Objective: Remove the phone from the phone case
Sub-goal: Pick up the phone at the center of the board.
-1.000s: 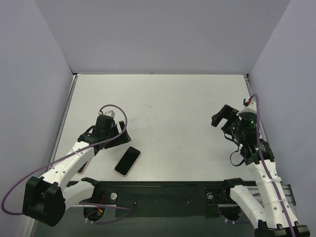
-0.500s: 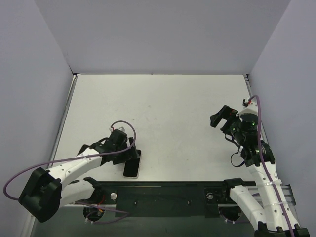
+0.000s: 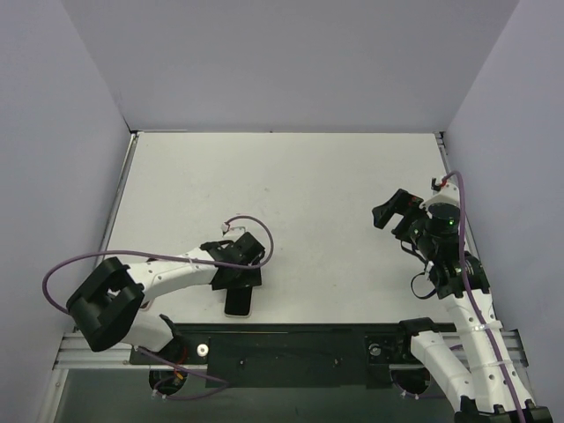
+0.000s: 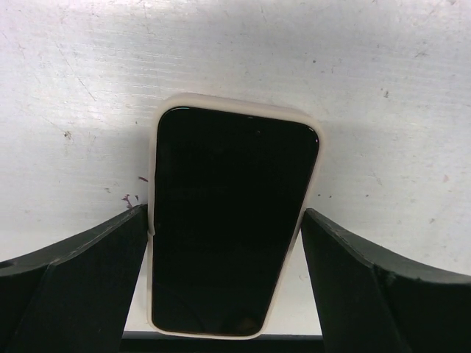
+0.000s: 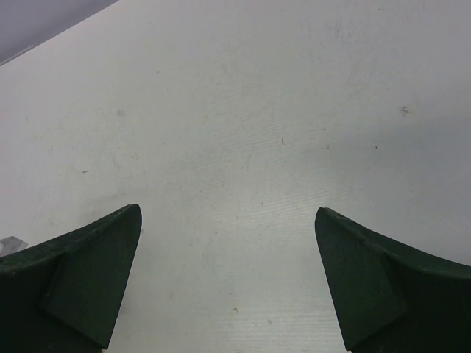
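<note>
The white table [image 3: 308, 176] fills the floor between pale lilac walls [image 3: 264, 62]. The left arm [image 3: 167, 275], trailing a purple cable [image 3: 62, 273], reaches along the near edge. The right arm [image 3: 458, 291] stands well apart at the right side. The right gripper [image 5: 228, 220] hangs with its jaws spread wide over bare table, holding nothing. The left gripper [image 4: 224, 220] is also spread wide, one finger on each long side of the phone [image 4: 232, 220]. Its left finger [image 4: 110, 257] sits right against the edge, with no visible squeeze. The phone lies flat near the table's front edge, dark screen up, seated in its cream phone case [image 4: 234, 103].
</note>
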`<state>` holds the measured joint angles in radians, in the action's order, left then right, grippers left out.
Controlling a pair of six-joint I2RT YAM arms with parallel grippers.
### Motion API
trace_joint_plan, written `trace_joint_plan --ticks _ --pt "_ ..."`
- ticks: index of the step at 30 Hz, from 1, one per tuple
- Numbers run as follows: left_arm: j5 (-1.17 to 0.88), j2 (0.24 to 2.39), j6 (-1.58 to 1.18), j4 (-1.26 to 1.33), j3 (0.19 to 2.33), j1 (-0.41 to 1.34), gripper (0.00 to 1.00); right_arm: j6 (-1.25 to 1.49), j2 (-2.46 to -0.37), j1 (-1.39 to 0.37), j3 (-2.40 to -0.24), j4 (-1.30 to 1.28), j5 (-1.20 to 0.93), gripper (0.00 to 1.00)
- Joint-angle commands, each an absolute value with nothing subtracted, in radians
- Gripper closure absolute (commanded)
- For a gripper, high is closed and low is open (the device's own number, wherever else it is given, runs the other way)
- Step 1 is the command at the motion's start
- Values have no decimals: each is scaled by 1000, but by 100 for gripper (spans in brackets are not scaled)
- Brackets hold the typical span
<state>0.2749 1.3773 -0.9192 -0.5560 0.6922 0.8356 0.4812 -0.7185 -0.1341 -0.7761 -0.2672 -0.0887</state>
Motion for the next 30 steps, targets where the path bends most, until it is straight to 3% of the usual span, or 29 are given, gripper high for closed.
trace_joint_plan --ticks 1,6,9,10,12,18,22,26,30 --pt "353 1491 -943 -568 735 867 9 505 -706 -146 -769 -235 -110 2" --pt "365 1577 -940 -568 755 900 19 526 -733 -147 -769 -245 -124 4" --pt "328 1574 -923 -507 723 900 46 534 -771 -152 -773 -265 -127 5" --pt "305 1563 -914 -494 718 900 59 535 -779 -155 -773 -268 -130 7" --pt "298 1542 -904 -476 712 899 74 534 -804 -166 -766 -275 -136 7" --pt "292 1409 -861 -476 745 887 99 586 -866 -337 -674 -204 -106 10" --pt "237 1298 -877 -433 749 859 100 627 -920 -571 -609 -134 -3 17" --pt "140 1163 -985 -332 675 792 100 681 -933 -785 -532 24 139 17" --pt "107 1049 -1095 -296 652 727 100 640 -939 -928 -485 211 141 18"
